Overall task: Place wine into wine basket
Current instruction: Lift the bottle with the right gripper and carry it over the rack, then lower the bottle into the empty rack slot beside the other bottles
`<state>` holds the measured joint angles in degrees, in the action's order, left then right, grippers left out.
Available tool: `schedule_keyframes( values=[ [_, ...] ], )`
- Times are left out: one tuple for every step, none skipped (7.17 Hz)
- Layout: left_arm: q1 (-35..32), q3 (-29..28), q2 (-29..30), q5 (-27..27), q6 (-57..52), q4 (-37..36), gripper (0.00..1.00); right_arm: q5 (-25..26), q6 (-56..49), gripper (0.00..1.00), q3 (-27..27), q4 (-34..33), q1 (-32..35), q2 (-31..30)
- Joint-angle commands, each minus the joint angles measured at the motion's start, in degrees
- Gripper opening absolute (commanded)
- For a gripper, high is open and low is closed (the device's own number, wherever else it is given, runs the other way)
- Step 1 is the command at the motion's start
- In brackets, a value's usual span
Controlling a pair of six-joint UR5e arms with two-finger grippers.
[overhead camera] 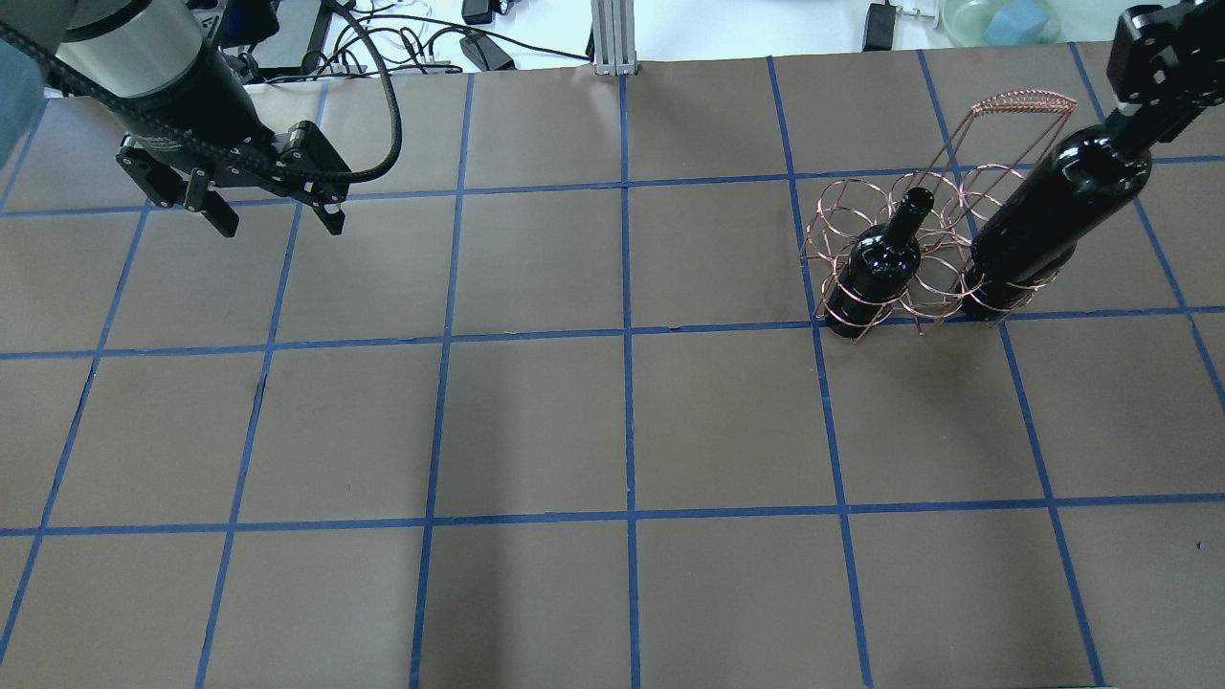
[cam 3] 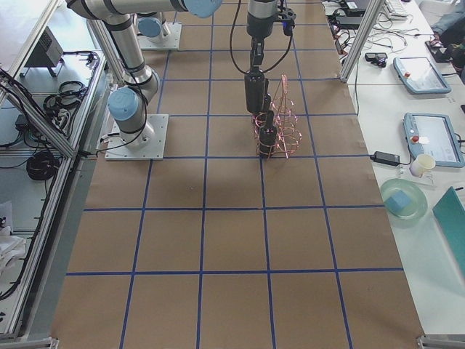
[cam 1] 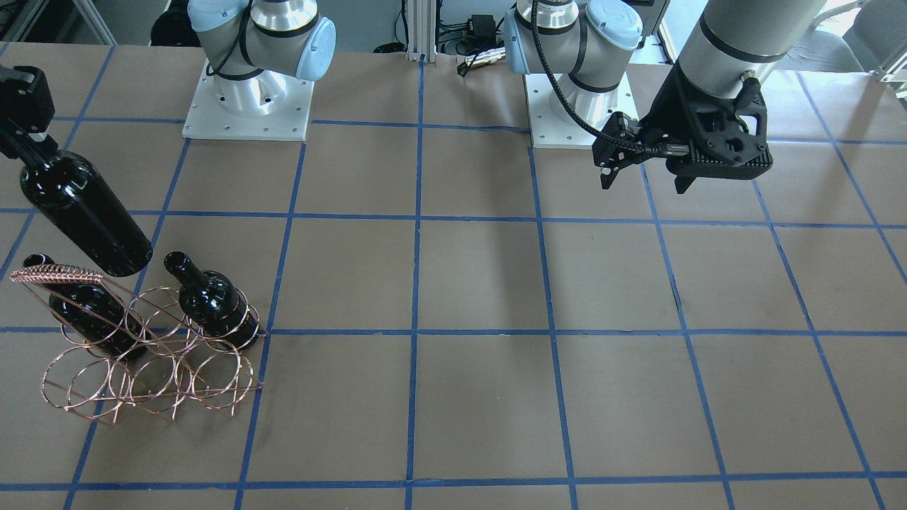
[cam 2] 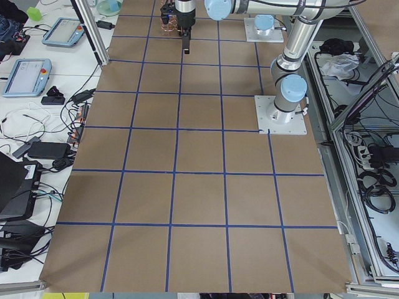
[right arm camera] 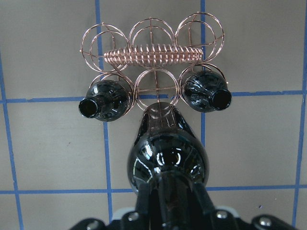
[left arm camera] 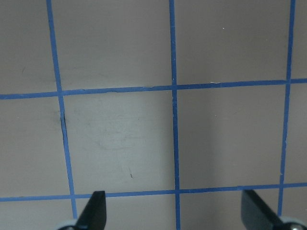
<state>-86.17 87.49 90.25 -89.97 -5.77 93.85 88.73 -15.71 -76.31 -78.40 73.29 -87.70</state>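
Note:
My right gripper [cam 1: 32,142] is shut on the neck of a glossy black wine bottle [cam 1: 85,212] and holds it in the air over the copper wire wine basket [cam 1: 149,375]. In the right wrist view the held bottle [right arm camera: 168,158] hangs by the empty middle ring of the near row [right arm camera: 156,76]. Two more black bottles [right arm camera: 105,100] [right arm camera: 206,91] stand in the rings on either side. In the overhead view the held bottle [overhead camera: 1053,211] covers most of one of them. My left gripper [overhead camera: 280,222] is open and empty, far off over bare table.
The basket's wrapped handle [right arm camera: 153,55] runs between the two ring rows, just beyond the held bottle. The far row's three rings hold nothing. The table is brown with blue tape lines [overhead camera: 627,335]. Both arm bases [cam 1: 248,106] stand on the robot's side.

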Motion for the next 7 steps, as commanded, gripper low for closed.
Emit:
schedule_keyframes(
  values=[
    [0.1, 0.7, 0.1, -0.3, -0.1, 0.3, 1.0, 1.6, 2.7, 0.0, -0.1, -4.6, 3.8, 3.2],
    [0.6, 1.1, -0.1, -0.6, 0.2, 0.4, 1.0, 2.1, 2.0, 0.0, -0.1, -5.4, 4.0, 4.4],
    [0.8, 1.2, 0.1, -0.6, 0.0, 0.0, 1.0, 3.0, 1.7, 0.0, -0.4, -6.2, 4.0, 5.6],
    [0.8, 1.3, 0.3, 0.1, 0.1, -0.5, 1.0, 2.8, 1.7, 0.0, -0.5, -6.9, 4.0, 6.4],
    [0.8, 1.2, 0.5, -0.1, 0.0, -2.3, 1.0, 2.4, 1.8, 0.0, -0.8, -6.8, 4.0, 6.6],
    [0.9, 1.2, 0.8, -0.1, 0.0, -2.6, 1.0, 2.8, 1.8, 0.0, -0.9, -6.4, 4.0, 6.8],
    [1.1, 0.9, 0.2, -0.1, 0.0, -2.6, 1.0, 2.8, 1.7, 0.0, -1.5, -6.8, 4.0, 6.8]
  ],
)
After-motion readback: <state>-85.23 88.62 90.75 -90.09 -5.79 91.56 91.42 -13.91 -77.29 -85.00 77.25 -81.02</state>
